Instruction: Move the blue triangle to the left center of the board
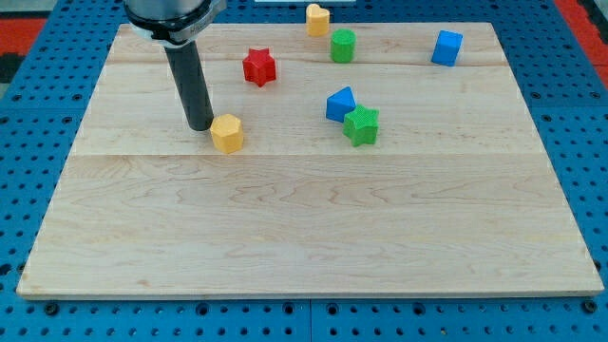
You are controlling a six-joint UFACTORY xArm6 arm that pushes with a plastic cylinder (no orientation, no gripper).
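Observation:
The blue triangle [339, 104] lies on the wooden board [304, 218] a little right of centre in the upper half, touching the green star [362, 125] at its lower right. My tip [200, 126] rests on the board in the upper left part, right beside the left side of the yellow hexagon [227, 132]. The tip is well to the left of the blue triangle, with the yellow hexagon between them.
A red star [258, 66] lies above and right of the tip. A yellow heart [317, 18] and a green cylinder [342, 45] sit near the top edge. A blue cube [446, 47] sits at the upper right.

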